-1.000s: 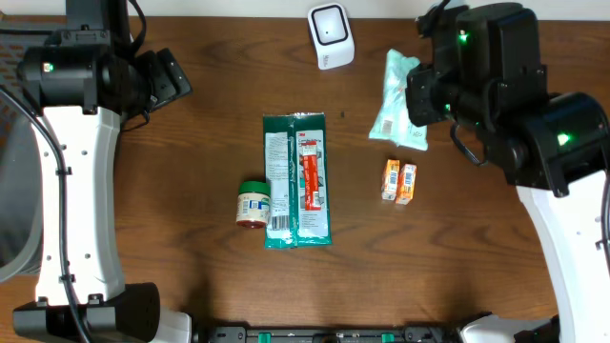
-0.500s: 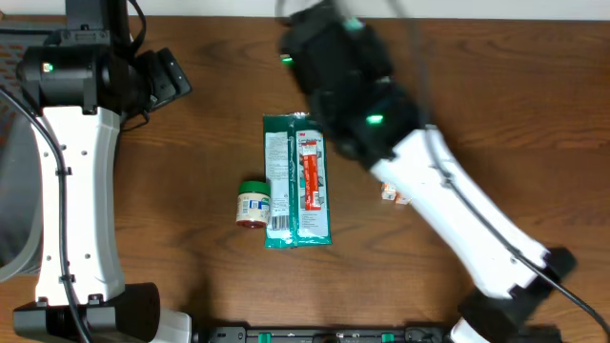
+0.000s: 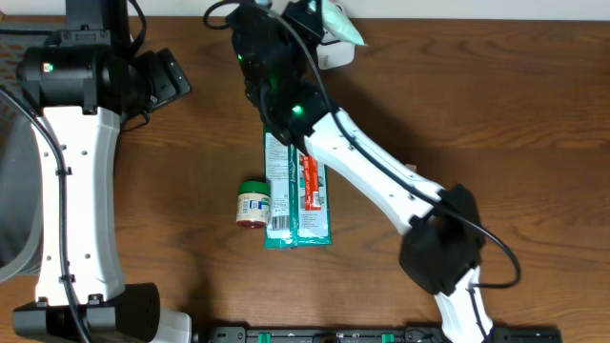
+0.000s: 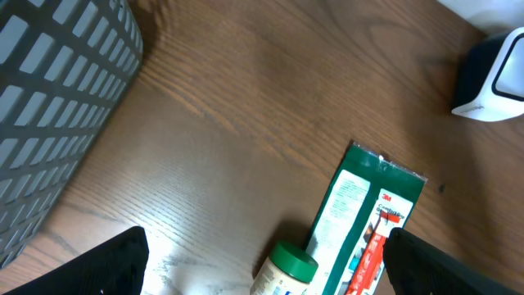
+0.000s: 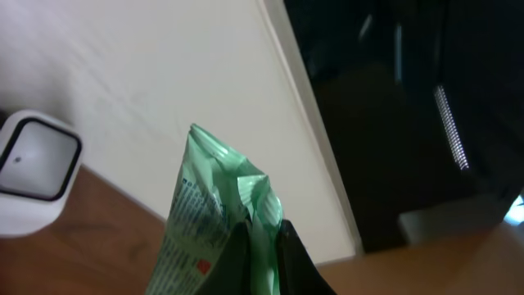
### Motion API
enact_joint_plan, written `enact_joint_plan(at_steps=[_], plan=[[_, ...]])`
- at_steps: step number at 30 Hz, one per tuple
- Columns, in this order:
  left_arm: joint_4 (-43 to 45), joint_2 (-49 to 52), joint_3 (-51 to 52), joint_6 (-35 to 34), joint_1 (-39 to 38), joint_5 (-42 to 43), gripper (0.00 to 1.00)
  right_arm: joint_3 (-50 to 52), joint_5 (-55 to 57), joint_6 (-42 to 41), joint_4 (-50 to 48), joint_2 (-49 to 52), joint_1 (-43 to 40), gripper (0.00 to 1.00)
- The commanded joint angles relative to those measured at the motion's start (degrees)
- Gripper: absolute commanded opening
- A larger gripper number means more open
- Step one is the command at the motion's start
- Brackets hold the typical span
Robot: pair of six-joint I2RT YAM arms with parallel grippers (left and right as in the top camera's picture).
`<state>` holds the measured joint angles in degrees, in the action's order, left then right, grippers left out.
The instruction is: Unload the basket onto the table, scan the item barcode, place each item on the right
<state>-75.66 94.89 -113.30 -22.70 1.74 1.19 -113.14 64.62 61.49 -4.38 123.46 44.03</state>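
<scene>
My right gripper (image 5: 264, 246) is shut on the edge of a light green printed packet (image 5: 214, 205) and holds it in the air. In the overhead view the packet (image 3: 343, 23) hangs at the table's far edge, just above the white scanner (image 3: 331, 52), with the right gripper (image 3: 310, 19) beside it. The scanner's dark window (image 5: 33, 168) shows at the left of the right wrist view. My left gripper (image 4: 266, 266) stands open and holds nothing, high over the table's left part (image 3: 167, 81).
A dark green flat package with a red item (image 3: 297, 186) lies mid-table. A small jar with a green lid (image 3: 253, 205) lies to its left. The right arm stretches diagonally over the table. A grey mesh basket (image 4: 57, 106) stands at the left.
The right arm has swung from the table's right side to the top centre, carrying the green packet up next to the scanner. The left arm has not moved.
</scene>
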Motion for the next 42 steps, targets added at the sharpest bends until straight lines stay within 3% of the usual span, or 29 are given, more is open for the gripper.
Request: enact_joint_plan(at_steps=[1,5,9,15,23,33,42], plan=[[-0.13,0.33,-0.5,-0.48,0.22,-0.33,0.92,-0.59,-4.33,13.25,-5.16,2.78,-1.79,0.01],[-0.13,0.33,-0.5,-0.48,0.22,-0.33,0.92,-0.59,-9.9,14.47,-12.44,5.7,-3.91,0.01],[-0.13,0.33,-0.5,-0.48,0.24,-0.33,0.92,-0.59,-15.37,13.88,-13.6,8.02,-6.47,0.01],[-0.13,0.33,-0.5,-0.48,0.22,-0.33,0.92,-0.59,-16.98,12.68,-21.79,12.2,-9.62,0.01],[-0.13,0.33,-0.5,-0.48,0.22,-0.33,0.92,-1.95,-20.24,12.11,-26.32,17.59,-12.24,0.01],[-0.13,0.33,-0.5,-0.48,0.22,-0.33,0.92,-3.96,-29.99,1.81,-27.5,21.97,-14.4,0.01],[-0.13,0.33,-0.5,-0.48,0.22,-0.33,0.92,-4.22,-32.57,6.16,-32.04,25.38,-14.86,0.01]])
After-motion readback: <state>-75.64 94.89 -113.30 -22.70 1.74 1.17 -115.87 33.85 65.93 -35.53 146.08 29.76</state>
